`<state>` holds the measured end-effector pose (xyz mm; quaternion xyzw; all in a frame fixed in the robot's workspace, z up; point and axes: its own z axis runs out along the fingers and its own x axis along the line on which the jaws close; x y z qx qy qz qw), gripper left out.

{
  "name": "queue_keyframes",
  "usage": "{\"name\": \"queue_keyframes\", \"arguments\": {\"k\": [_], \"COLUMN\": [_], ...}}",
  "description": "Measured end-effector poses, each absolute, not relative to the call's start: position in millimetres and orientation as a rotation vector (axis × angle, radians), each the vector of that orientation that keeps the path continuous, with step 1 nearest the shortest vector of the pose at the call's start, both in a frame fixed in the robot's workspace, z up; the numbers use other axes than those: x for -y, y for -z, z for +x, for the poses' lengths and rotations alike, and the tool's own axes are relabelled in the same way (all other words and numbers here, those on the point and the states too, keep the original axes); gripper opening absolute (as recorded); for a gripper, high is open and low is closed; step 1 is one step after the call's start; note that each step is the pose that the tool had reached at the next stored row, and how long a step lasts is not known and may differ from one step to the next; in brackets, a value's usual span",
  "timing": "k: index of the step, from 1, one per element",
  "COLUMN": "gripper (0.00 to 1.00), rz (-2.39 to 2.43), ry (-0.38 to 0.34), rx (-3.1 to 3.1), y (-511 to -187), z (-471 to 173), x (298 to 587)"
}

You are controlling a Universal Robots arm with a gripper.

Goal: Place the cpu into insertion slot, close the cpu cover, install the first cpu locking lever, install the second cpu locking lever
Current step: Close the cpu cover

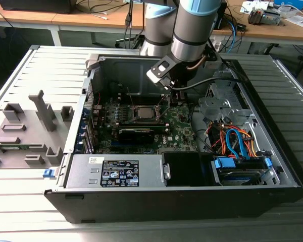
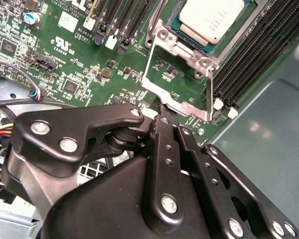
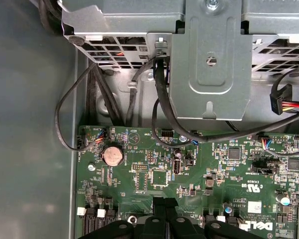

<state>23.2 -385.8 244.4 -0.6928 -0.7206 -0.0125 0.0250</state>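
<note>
One square silver cpu (image 2: 212,20) seated; metal-frame cpu cover (image 2: 188,106) open.

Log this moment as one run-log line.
cpu: sitting in socket | cpu cover: open, not over cpu | gripper: at cover's free edge | cover closing: not done

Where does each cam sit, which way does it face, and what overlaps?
Exterior view: off the arm, raised, looking down into the open computer case; shows the arm and its hand above the motherboard.
Second wrist view: behind the hand, looking along it at the cpu in its socket and the open cpu cover; hand linkage in foreground.
First wrist view: on the wrist, looking past the hand at the motherboard edge, coin cell and metal bracket.
Shared: both wrist views show hand and motherboard.
</note>
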Motion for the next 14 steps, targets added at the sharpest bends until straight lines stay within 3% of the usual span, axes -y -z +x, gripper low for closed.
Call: {"name": "queue_keyframes", "arguments": {"k": [14], "gripper": [0.11], "rz": [-2.143], "ry": [0.039], "rx": [2.229], "y": [-243.0], "z": [21.0], "x": [385.8]}}
